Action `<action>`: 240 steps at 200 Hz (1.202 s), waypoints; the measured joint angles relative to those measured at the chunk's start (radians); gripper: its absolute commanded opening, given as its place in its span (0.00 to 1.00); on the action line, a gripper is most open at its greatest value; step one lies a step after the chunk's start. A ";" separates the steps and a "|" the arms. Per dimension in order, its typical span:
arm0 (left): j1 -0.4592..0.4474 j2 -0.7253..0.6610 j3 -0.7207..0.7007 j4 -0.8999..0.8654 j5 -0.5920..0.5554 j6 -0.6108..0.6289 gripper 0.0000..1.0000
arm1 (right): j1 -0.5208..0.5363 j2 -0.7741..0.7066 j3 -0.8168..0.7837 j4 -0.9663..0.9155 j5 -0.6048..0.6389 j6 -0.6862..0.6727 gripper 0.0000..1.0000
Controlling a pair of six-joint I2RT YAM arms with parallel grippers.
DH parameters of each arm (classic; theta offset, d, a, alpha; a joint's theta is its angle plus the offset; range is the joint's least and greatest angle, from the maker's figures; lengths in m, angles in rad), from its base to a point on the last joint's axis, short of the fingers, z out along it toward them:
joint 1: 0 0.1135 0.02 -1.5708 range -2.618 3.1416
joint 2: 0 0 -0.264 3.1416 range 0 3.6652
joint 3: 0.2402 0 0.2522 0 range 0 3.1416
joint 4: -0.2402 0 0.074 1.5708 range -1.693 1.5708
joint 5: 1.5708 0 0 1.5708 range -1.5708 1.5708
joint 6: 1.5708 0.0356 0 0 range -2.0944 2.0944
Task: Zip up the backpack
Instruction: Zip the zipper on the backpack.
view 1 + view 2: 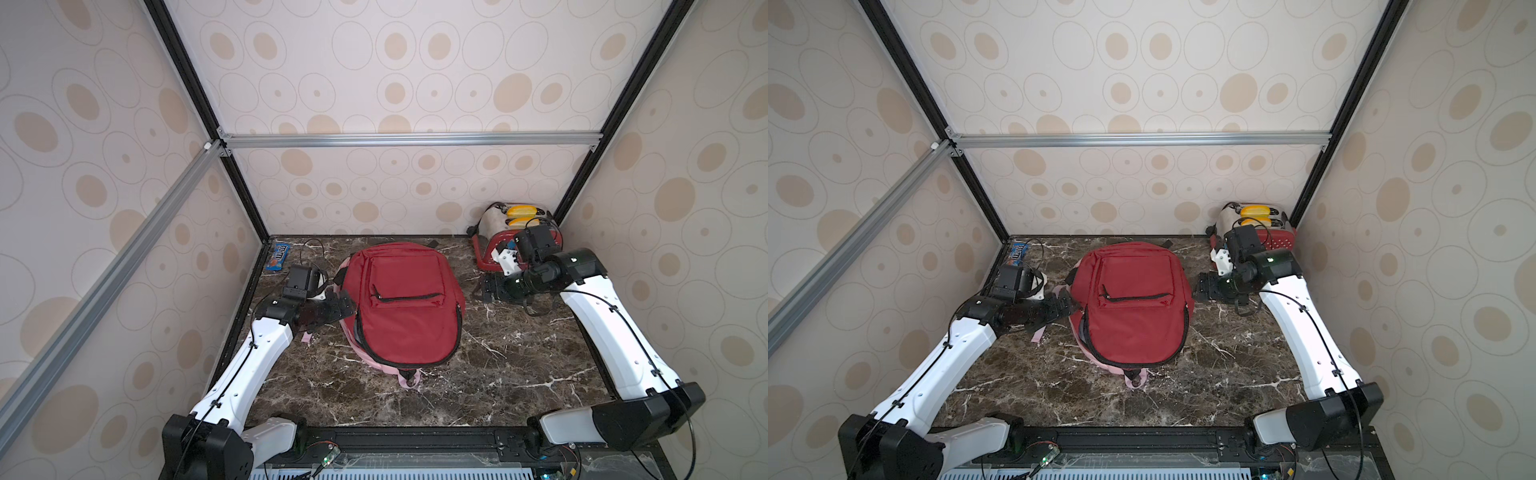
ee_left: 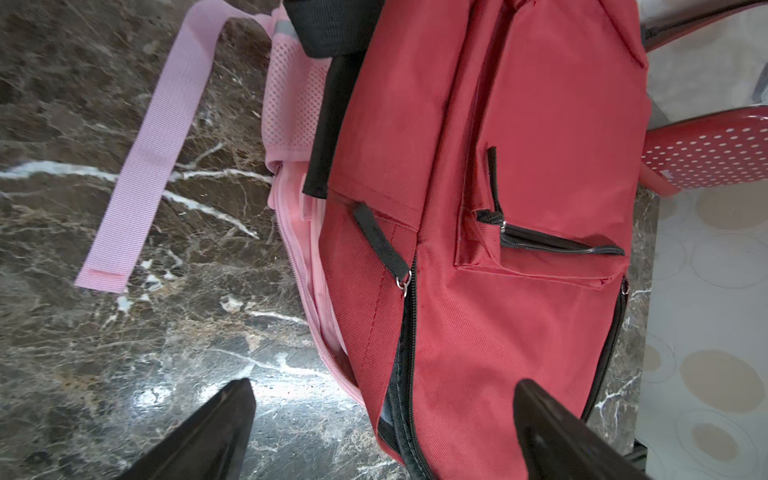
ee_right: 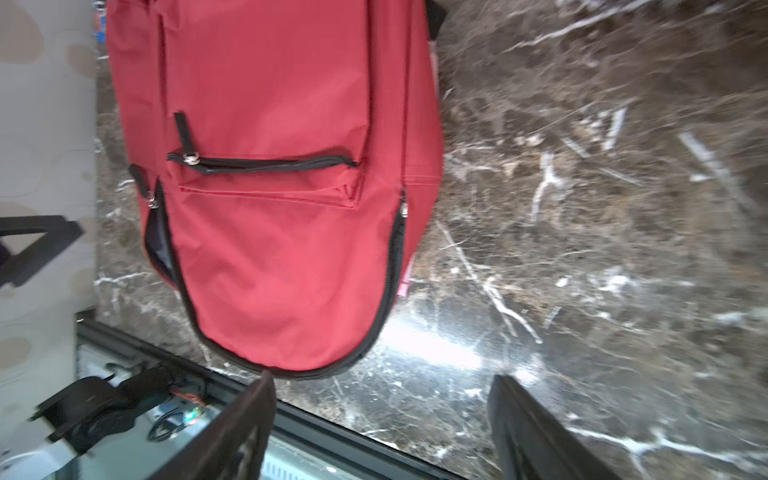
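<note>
The red backpack [image 1: 409,328] [image 1: 1133,328] lies flat mid-table, front up, in both top views. Its black main zipper [image 2: 409,332] runs round the near end and gapes on the left side [image 3: 158,241]; one slider with a black pull [image 2: 402,282] sits there, another slider [image 3: 402,208] on the right side. My left gripper [image 1: 341,308] [image 2: 384,390] is open at the bag's left edge, one finger over the red fabric, one over the table. My right gripper [image 1: 488,291] [image 3: 382,380] is open, off the bag's right side, holding nothing.
A red basket with a cream and yellow item stands at the back right, just behind my right arm. A blue candy packet [image 1: 277,257] lies at the back left. Pink straps [image 2: 141,174] spread out on the marble beside the bag. Patterned walls close three sides.
</note>
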 measured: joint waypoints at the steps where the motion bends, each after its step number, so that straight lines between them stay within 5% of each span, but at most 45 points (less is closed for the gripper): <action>1: 0.000 0.001 0.000 0.002 0.002 0.000 0.99 | 0.000 0.000 -0.002 0.002 -0.003 0.000 0.86; 98: 0.131 0.112 -0.007 0.177 0.132 -0.011 0.99 | -0.100 0.044 -0.073 0.136 -0.199 0.000 0.88; 240: 0.132 0.142 -0.079 0.343 0.334 -0.032 0.99 | -0.143 0.120 -0.237 0.420 -0.376 0.121 0.88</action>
